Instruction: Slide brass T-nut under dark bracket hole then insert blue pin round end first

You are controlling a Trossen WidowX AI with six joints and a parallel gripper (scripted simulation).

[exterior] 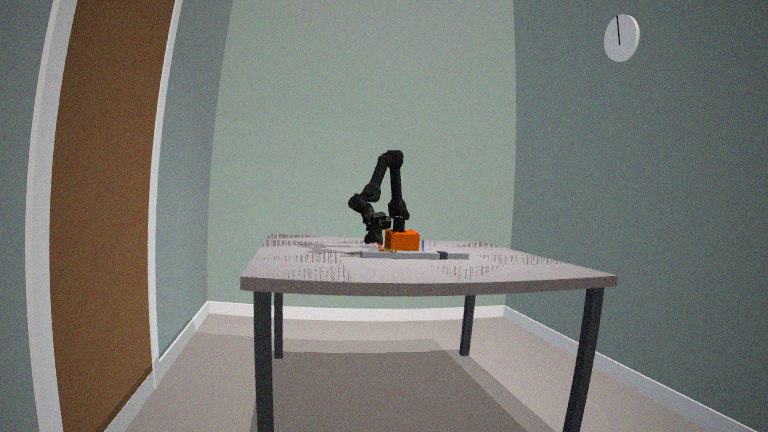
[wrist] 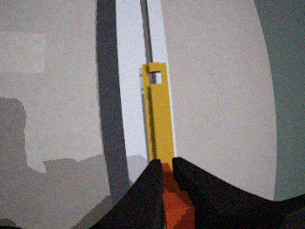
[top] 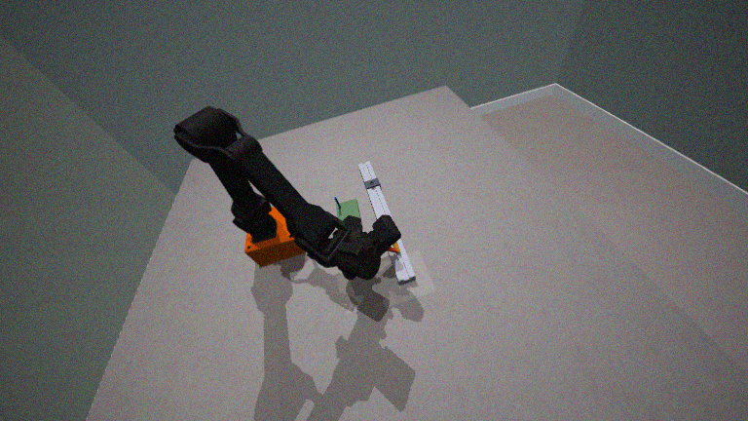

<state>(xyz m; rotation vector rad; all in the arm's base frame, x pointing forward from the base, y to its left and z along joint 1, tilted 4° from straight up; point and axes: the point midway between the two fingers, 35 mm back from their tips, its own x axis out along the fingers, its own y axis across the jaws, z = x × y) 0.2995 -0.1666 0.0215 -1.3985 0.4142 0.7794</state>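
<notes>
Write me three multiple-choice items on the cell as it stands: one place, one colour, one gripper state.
1. Where is the dark bracket?
A) In the green tray
B) On the rail
C) On the orange base

2. What colour is the pin by the tray?
A) Blue
B) Red
C) White

3. What is the gripper doing?
A) Standing open
B) Shut on the pin
C) Shut on the nut's handle

Key:
1 B: the top view shows it across the rail.
2 A: the pin shows blue.
3 C: the wrist view shows the orange handle between the fingers.
</notes>
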